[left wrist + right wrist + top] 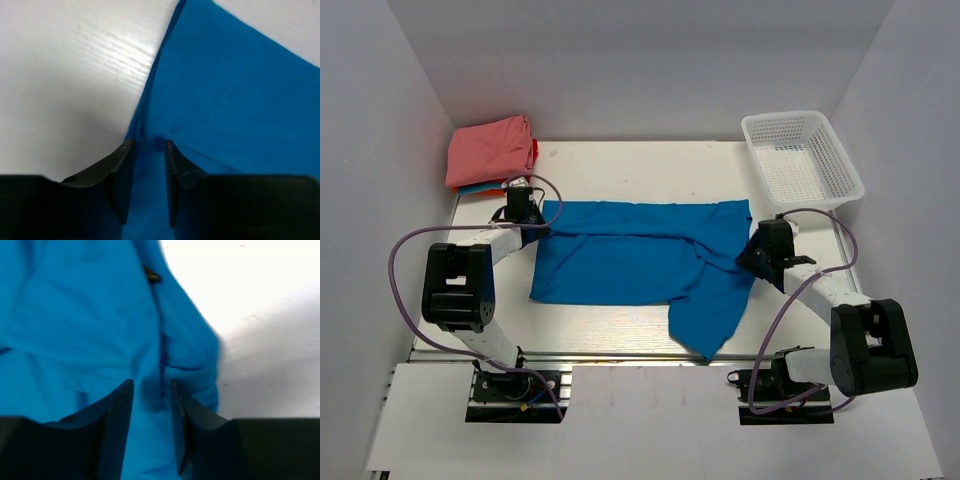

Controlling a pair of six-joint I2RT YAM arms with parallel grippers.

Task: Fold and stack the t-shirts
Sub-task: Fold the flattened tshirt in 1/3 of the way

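Observation:
A bright blue t-shirt [630, 255] lies spread across the middle of the table, with one part hanging toward the front edge [710, 320]. My left gripper [532, 222] is at its far left corner. In the left wrist view the jaws [148, 145] are slightly open at the shirt's edge [225, 90], and creases run into the gap. My right gripper [752, 252] is at the shirt's right side, with bunched blue cloth [100, 315] between its open jaws [152, 385]. A folded stack, salmon-pink on top [490, 150] over blue and orange-red, sits at the far left corner.
A white mesh basket [802, 158] stands at the far right corner. White walls enclose the table at the left, back and right. The arm bases and their cables sit at the near edge.

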